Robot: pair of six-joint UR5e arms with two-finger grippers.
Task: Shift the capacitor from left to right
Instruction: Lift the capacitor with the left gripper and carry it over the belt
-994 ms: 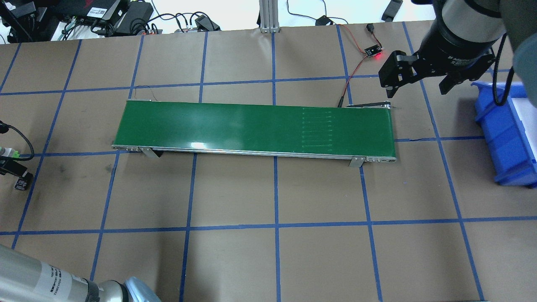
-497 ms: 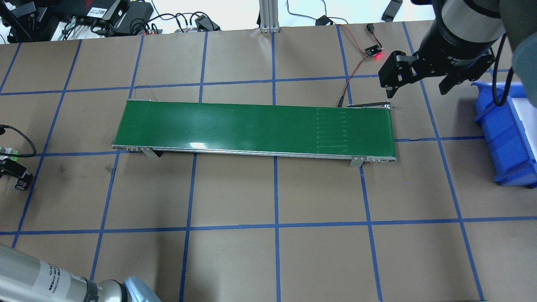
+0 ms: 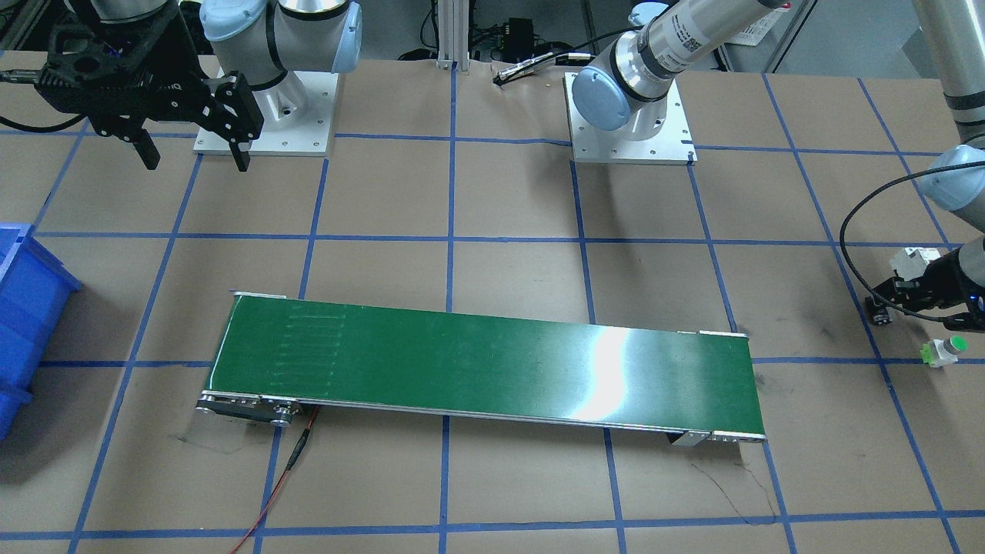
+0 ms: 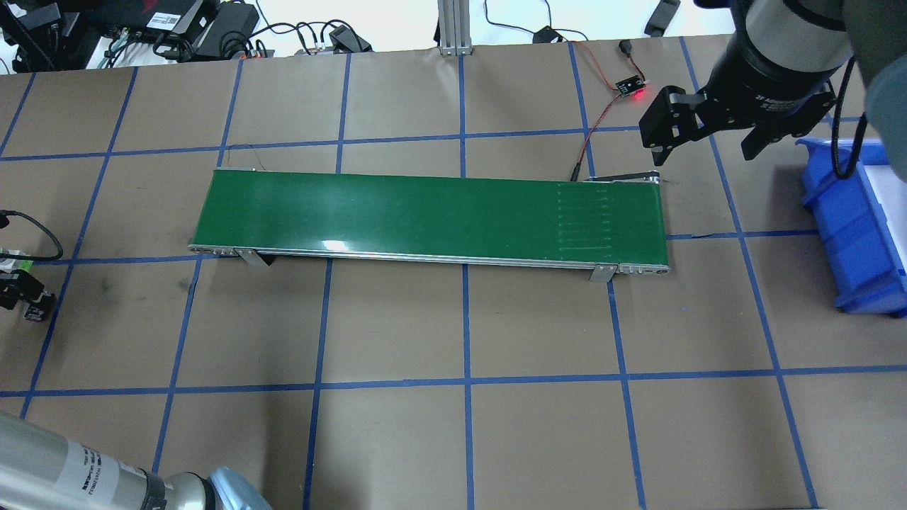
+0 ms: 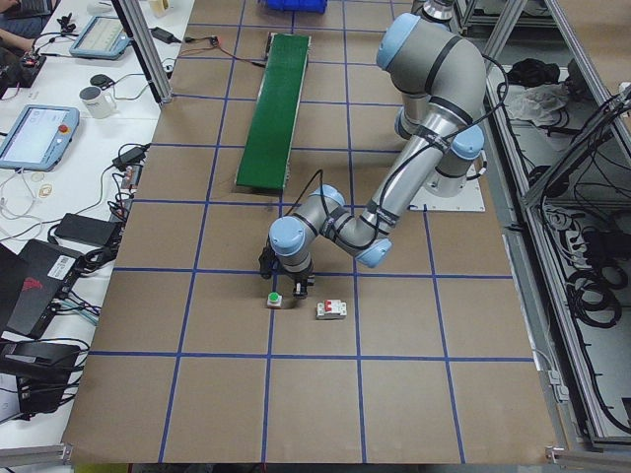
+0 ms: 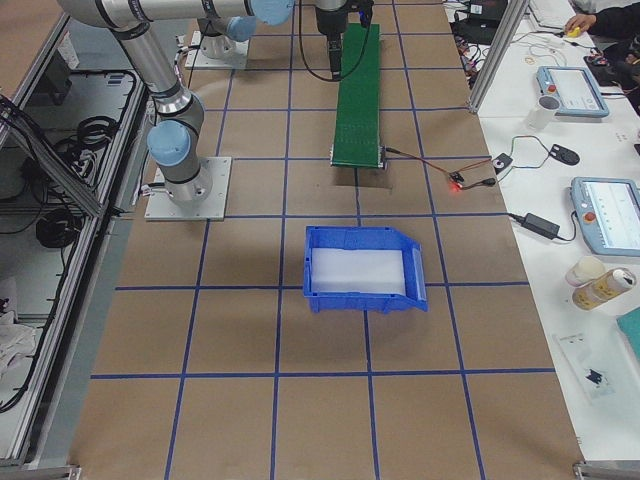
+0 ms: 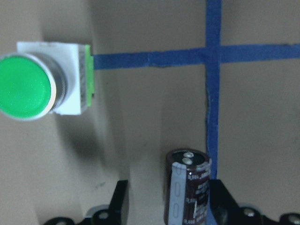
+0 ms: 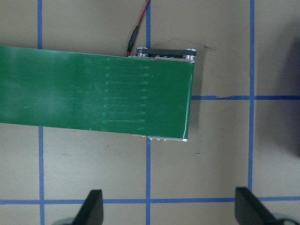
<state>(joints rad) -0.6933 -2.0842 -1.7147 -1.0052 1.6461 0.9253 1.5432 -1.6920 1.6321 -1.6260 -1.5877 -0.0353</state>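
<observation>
The capacitor (image 7: 188,187), a dark brown cylinder with a pale stripe, stands between the fingers of my left gripper (image 7: 168,208) in the left wrist view. It touches one finger (image 7: 220,201) and a gap shows at the other (image 7: 119,201), so the jaws are open around it. This gripper (image 4: 25,296) is low over the table's far left edge and also shows in the front view (image 3: 893,302). My right gripper (image 4: 701,142) is open and empty, hovering past the right end of the green conveyor belt (image 4: 425,212).
A green-capped white push button (image 7: 42,84) (image 3: 945,351) lies close beside the left gripper. A white breaker with red parts (image 5: 330,310) lies nearby. A blue bin (image 4: 850,234) stands at the right edge. A red wire and a lit sensor board (image 4: 631,88) lie behind the belt.
The pale seam marks on the belt have travelled to the right. My left gripper has lowered slightly and begun closing at the table's edge. The right gripper has stayed still.
</observation>
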